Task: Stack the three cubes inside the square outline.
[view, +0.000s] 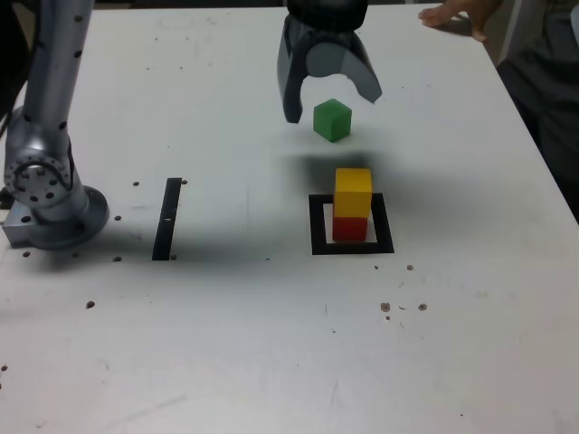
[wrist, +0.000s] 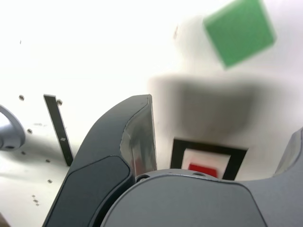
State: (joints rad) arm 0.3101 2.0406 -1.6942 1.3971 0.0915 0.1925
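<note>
End effector (view: 330, 99) released above green cube (view: 332, 119), yellow cube (view: 353, 191) on red cube (view: 350, 228)

White worktop (view: 271, 362) seen across both views, surface matte and lightly scuffed. A thin straight black strip (view: 167, 219) is laid flat on it, toward the exterior view's left, running roughly front to back; the same strip (wrist: 58, 127) is picked up in the wrist view. Small dark specks (view: 403, 307) are scattered over the worktop, several near the strip's ends and others toward the exterior view's lower right. A person's hand (view: 457, 16) is rested on the worktop's far edge at the exterior view's upper right, with dark clothing (view: 547, 81) seen beyond the right edge
</note>
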